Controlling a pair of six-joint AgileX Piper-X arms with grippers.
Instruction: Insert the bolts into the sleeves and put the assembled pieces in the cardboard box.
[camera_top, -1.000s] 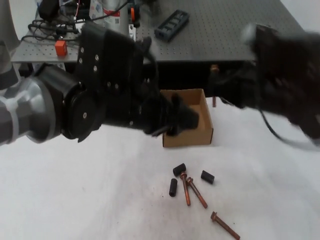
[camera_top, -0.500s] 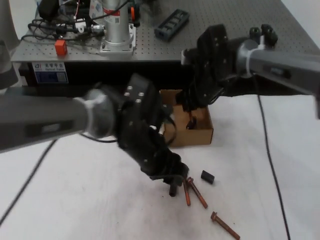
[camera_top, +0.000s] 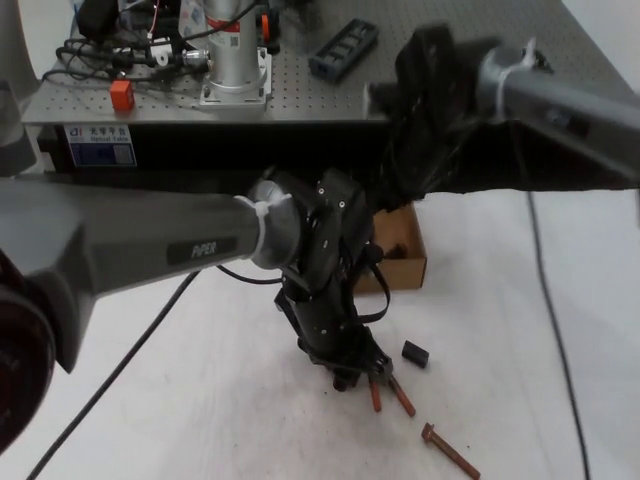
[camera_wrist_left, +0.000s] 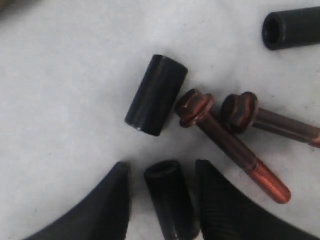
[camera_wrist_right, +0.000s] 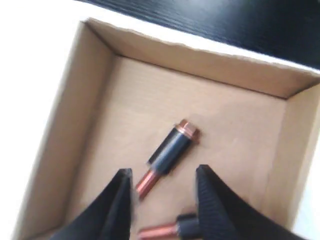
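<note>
Near the front edge of the white worktop (camera_top: 220, 430), left gripper (camera_wrist_left: 162, 169) spread around a black sleeve (camera_wrist_left: 172, 202), slivers of cloth visible on both sides, the sleeve's lower end cut off. Just beside it a loose sleeve (camera_wrist_left: 156, 95), a copper bolt (camera_wrist_left: 230, 145), a second bolt (camera_wrist_left: 270, 120) running out of frame and a third sleeve (camera_wrist_left: 292, 27) likewise clipped. At the far edge, right gripper (camera_wrist_right: 164, 170) open and empty above the cardboard box (camera_wrist_right: 65, 125), half hidden behind both arms from above, with one assembled piece (camera_wrist_right: 170, 147) on its floor and a second piece (camera_wrist_right: 167, 231) cut off.
</note>
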